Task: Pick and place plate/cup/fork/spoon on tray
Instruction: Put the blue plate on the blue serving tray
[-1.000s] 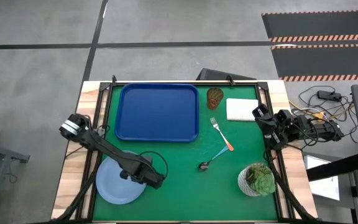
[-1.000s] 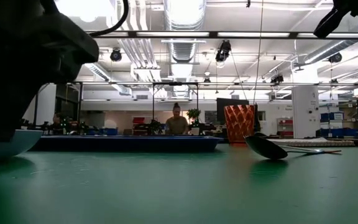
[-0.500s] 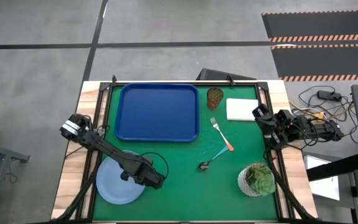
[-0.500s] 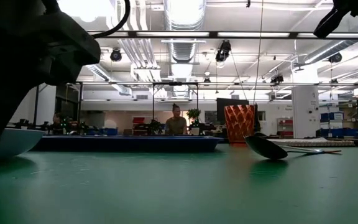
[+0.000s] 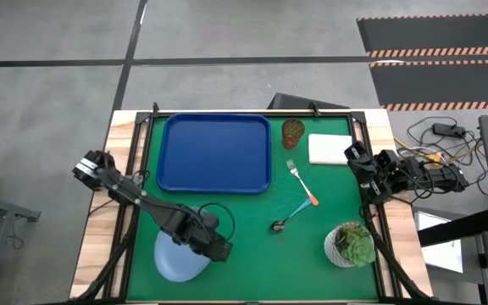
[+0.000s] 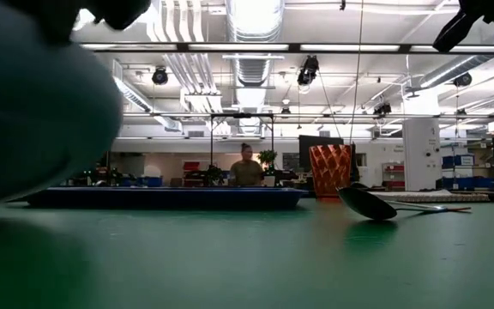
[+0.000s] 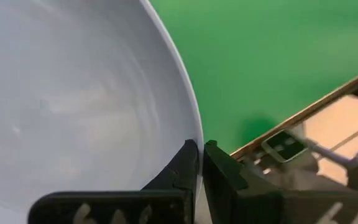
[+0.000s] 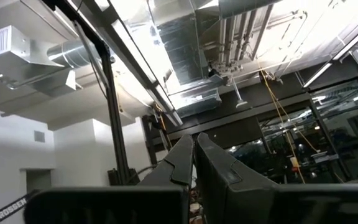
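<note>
The pale light-blue plate (image 5: 180, 257) is near the table's near left corner, tipped up in my left gripper (image 5: 204, 247), which is shut on its rim. It looms large and blurred in the low view (image 6: 33, 103). The dark-blue tray (image 5: 214, 152) lies at the far left. The reddish-brown cup (image 5: 293, 133) stands just right of the tray. The orange-handled fork (image 5: 302, 182) and the blue-handled spoon (image 5: 291, 217) lie flat on the green mat at centre right. My right gripper (image 5: 358, 157) waits shut at the table's right edge, pointing up. My left gripper pinches the plate's raised rim (image 7: 194, 127) on its right side between the two fingers, one finger (image 7: 180, 167) on the inner face and one on the outside. The fingers come from above, slanting down. The plate is tilted and lifted off the mat.
A white pad (image 5: 329, 149) lies at the far right, beside the cup. A white pot with a green succulent (image 5: 350, 244) stands at the near right. A person sits far behind the table (image 6: 245, 172).
My left gripper has gone a little toward the table's right and near edges and risen, now shut on the plate's rim. The plate has come off the mat and tipped up, so it looks narrower from above and fills the left of the low view.
</note>
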